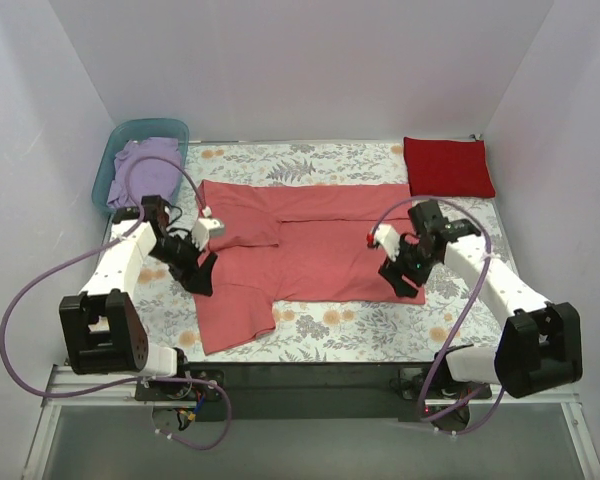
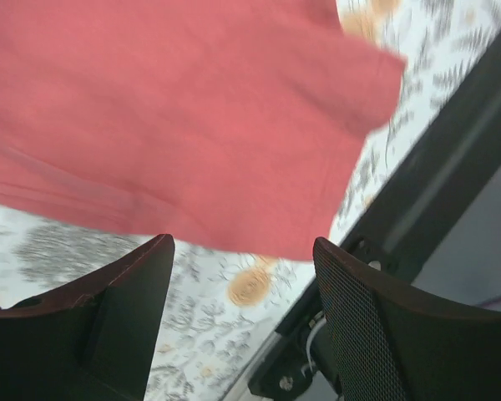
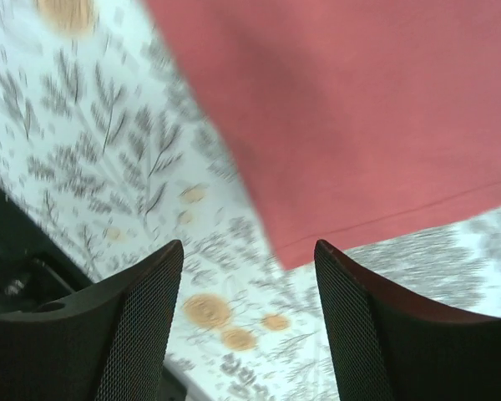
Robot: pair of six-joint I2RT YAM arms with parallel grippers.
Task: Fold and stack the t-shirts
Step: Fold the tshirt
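The salmon-pink t-shirt (image 1: 300, 245) lies spread across the middle of the floral cloth, partly folded, with a flap hanging toward the near left. My left gripper (image 1: 202, 280) is open and empty above its left edge; the shirt (image 2: 175, 117) fills the top of the left wrist view. My right gripper (image 1: 405, 285) is open and empty above the shirt's near right corner (image 3: 342, 134). The deep red t-shirt (image 1: 448, 166) lies folded at the far right. The lavender t-shirt (image 1: 146, 163) is bunched in the teal tub (image 1: 113, 160).
The white floral cloth (image 1: 340, 325) covers the table. A black frame rail (image 1: 310, 378) runs along the near edge between the arm bases and shows in the left wrist view (image 2: 417, 209). White walls close in the sides and back.
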